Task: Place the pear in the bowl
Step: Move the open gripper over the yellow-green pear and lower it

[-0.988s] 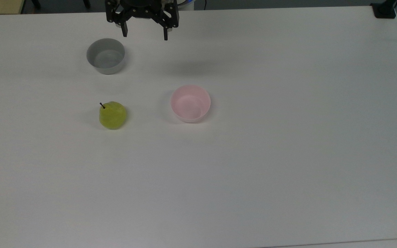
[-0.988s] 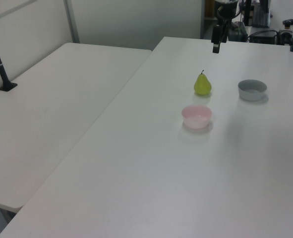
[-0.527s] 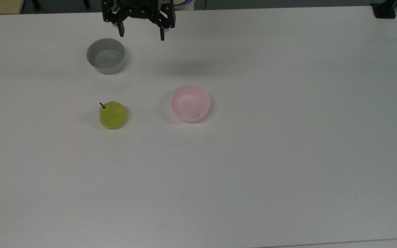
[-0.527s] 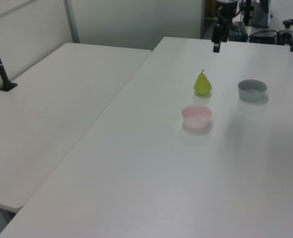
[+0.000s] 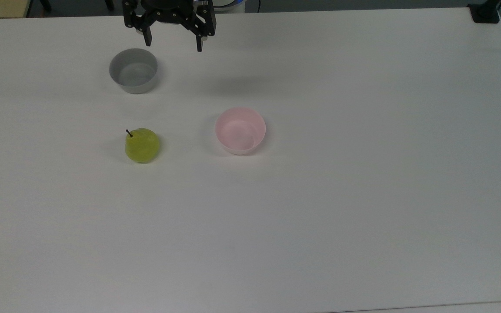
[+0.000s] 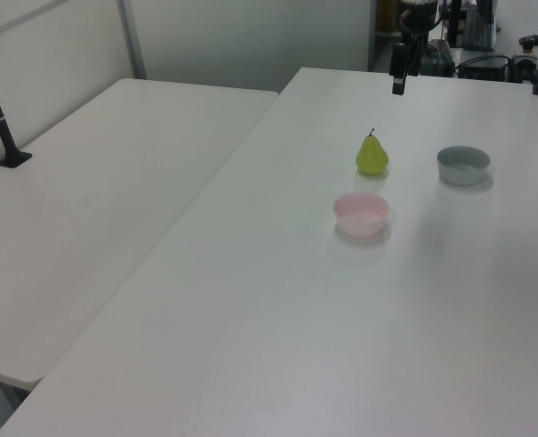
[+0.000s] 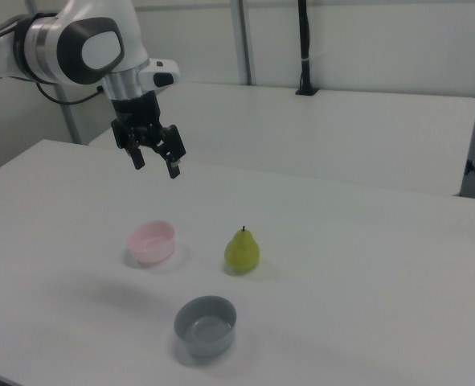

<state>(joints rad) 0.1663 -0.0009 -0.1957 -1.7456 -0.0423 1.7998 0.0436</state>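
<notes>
Hovering high with nothing held, your gripper (image 7: 156, 162) has its fingers spread wide, ready to straddle the pear (image 7: 242, 251), which stands upright on the table (image 5: 363, 195), apart from the pink bowl (image 7: 152, 241).

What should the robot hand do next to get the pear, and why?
Probably glide over until it hangs above the pear, then lower. The gripper is open and empty, up high near the grey bowl, while the pear stands alone on the table.
</notes>
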